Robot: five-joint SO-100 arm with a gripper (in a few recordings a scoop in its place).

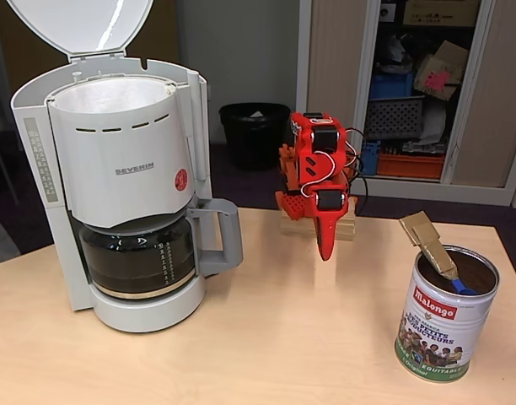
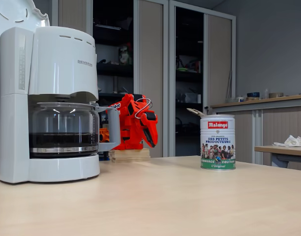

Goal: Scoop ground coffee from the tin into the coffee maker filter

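I see the coffee maker [image 1: 127, 181] well to the left of my gripper [image 1: 325, 249] in a fixed view, its domed lid [image 1: 81, 25] raised and the white filter [image 1: 110, 94] sitting in the basket. The tin [image 1: 446, 316] stands well apart to the right of the fingers, nearer the camera (a scoop [image 1: 433, 246] leans inside it). The red fingers point down above the table [image 1: 266, 337], holding nothing and looking closed together.

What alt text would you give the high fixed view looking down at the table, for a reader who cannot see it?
A red robot arm sits folded at the back of a wooden table, its gripper pointing down, holding nothing. On the left, a white Severin coffee maker stands lid up, paper filter exposed; on the right, an open silver Malongo tin holds a scoop.
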